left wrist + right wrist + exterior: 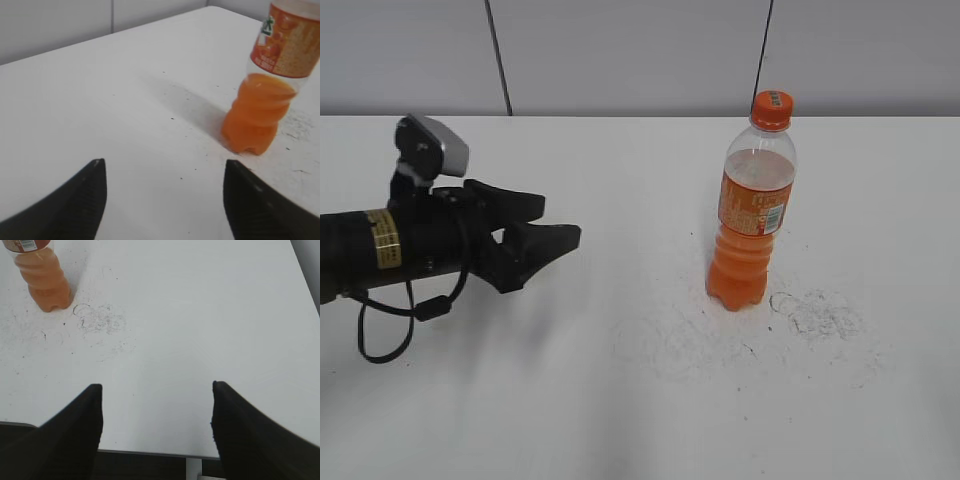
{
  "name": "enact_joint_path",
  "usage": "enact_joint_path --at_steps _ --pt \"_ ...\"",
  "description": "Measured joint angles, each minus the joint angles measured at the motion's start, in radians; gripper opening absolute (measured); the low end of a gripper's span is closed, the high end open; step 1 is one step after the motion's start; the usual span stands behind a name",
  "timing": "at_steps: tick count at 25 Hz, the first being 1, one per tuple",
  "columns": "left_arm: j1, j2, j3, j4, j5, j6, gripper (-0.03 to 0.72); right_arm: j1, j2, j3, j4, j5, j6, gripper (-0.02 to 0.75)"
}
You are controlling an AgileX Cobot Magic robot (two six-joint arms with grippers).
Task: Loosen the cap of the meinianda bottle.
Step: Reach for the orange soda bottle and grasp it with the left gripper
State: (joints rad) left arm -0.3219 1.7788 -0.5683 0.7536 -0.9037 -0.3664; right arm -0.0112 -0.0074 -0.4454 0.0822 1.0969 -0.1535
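The meinianda bottle (pixel 752 222) stands upright on the white table, right of centre, with orange drink and an orange label. Its orange cap (pixel 771 109) sits on the neck. My left gripper (pixel 552 222) is open and empty, well to the left of the bottle and clear above the table. In the left wrist view the bottle's lower body (pixel 257 115) shows at the upper right, beyond the open jaws (pixel 164 167). In the right wrist view my right gripper (pixel 156 389) is open and empty over the table's near edge, and the bottle's base (pixel 45 280) is at the far upper left. The right gripper is not visible in the exterior view.
Dark scuff marks (pixel 815 312) cover the table surface beside the bottle's base. The table's front edge (pixel 150 454) lies right under my right gripper. A grey wall (pixel 640 50) stands behind the table.
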Motion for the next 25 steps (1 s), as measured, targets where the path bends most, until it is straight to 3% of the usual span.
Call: enact_joint_path --at_steps 13,18,25 --pt "-0.010 0.370 -0.429 0.456 -0.228 -0.283 0.564 0.000 0.000 0.000 0.000 0.000 0.000 0.504" --pt "-0.067 0.461 -0.561 0.534 -0.241 -0.307 0.564 0.000 0.000 0.000 0.000 0.000 0.000 0.504" --pt "-0.149 0.557 -0.680 0.544 -0.218 -0.316 0.591 0.000 0.000 0.000 0.000 0.000 0.000 0.504"
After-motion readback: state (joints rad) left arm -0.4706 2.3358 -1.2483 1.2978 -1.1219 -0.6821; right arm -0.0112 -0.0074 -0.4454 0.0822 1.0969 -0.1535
